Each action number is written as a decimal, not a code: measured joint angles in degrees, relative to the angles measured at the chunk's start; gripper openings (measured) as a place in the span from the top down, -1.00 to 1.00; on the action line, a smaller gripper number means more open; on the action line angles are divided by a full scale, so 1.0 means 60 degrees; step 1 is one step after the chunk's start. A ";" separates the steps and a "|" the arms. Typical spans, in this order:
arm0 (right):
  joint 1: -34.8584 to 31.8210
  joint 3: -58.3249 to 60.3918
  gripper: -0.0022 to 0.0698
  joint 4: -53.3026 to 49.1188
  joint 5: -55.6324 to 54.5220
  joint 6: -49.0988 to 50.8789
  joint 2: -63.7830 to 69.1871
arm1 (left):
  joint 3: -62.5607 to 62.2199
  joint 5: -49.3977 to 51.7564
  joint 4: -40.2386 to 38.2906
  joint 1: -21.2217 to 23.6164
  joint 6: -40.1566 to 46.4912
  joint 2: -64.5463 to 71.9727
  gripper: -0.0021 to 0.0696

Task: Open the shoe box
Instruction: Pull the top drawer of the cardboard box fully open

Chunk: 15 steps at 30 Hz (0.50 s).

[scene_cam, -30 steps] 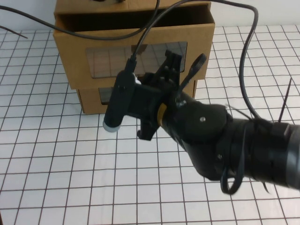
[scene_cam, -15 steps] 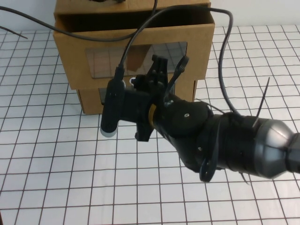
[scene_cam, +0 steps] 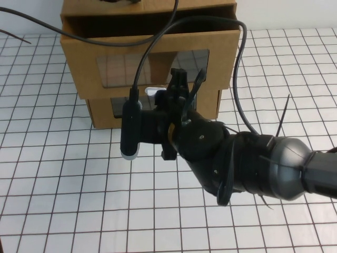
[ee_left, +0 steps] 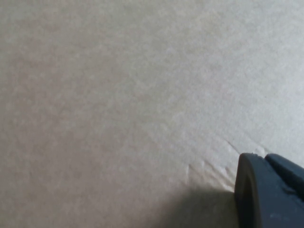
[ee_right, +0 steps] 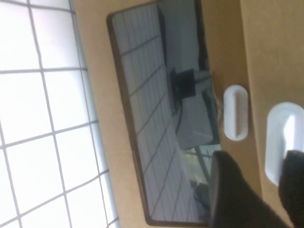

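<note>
Reaching over the gridded table (scene_cam: 52, 184), right gripper (scene_cam: 190, 76), jaws released and spread just before a white tab (ee_right: 235, 111) on the windowed cardboard shoe box (scene_cam: 79, 58) standing at the far side; left gripper (ee_left: 268, 194) close against plain cardboard, grip cannot be told.

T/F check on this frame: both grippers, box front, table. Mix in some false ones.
1. The right gripper is at the front of the brown cardboard shoe box, open. True.
2. The right gripper is clamped on the white plastic pull tab. False: its jaws stand apart in front of the tab, not closed on it.
3. The box front has a dark see-through window. True.
4. The table is bare wood. False: it is white with a dark grid.
5. The left gripper hangs over open table. False: it sits close against plain cardboard.
</note>
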 joint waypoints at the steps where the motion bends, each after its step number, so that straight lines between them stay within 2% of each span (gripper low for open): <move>1: 0.0000 0.0000 0.34 0.0056 0.0045 0.0000 0.0000 | 0.0000 0.0000 0.0000 0.0000 0.0000 0.0000 0.95; 15: 0.0000 0.0000 0.40 0.0277 0.0072 -0.0013 -0.0304 | 0.0000 0.0000 0.0000 0.0000 0.0000 0.0000 0.95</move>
